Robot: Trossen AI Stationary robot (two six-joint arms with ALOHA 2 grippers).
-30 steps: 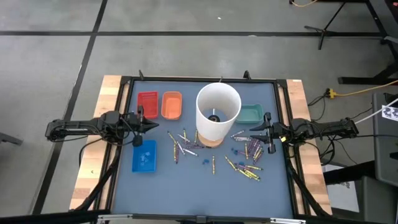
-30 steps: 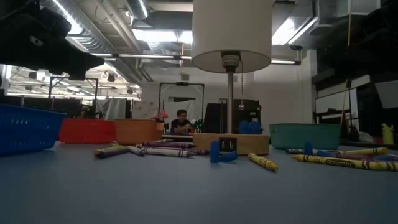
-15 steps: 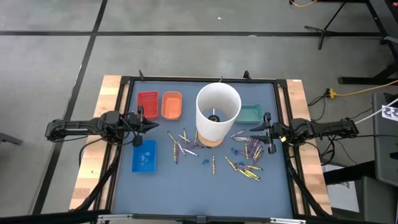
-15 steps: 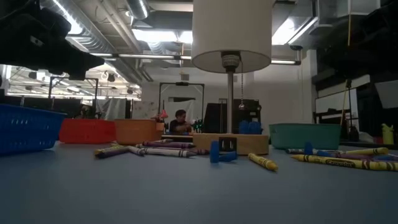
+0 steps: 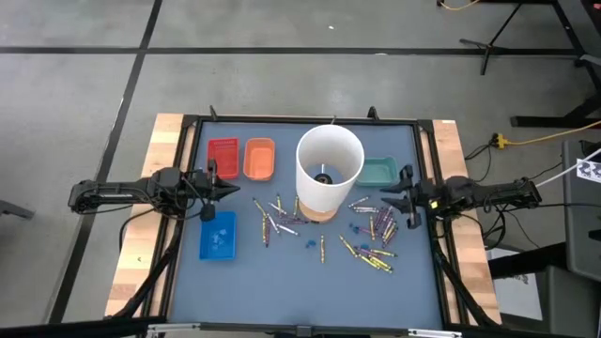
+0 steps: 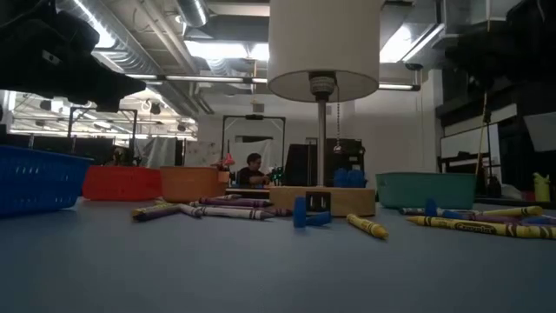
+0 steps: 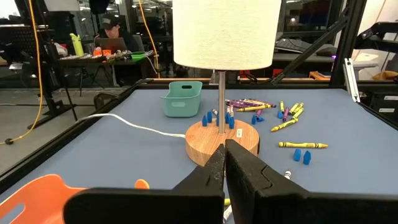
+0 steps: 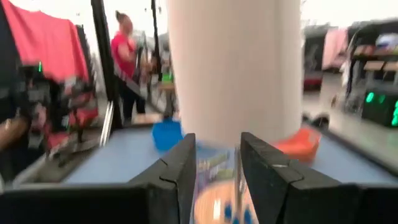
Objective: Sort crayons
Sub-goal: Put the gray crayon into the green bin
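Lying loose on the blue tabletop (image 5: 282, 272) around the lamp base, crayons (image 5: 371, 246) had unreadable label text. Left hand (image 5: 235, 192) was closed; right hand (image 5: 383, 199) open, fingers parted, empty.

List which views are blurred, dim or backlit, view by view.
Right wrist view: smeared with blur, the lamp shade washed out behind the right hand. Low view: dim table, bright ceiling lights behind the lamp, crayons dark but readable. Left wrist view: sharp, evenly lit past the left hand. High view: clear, evenly lit.
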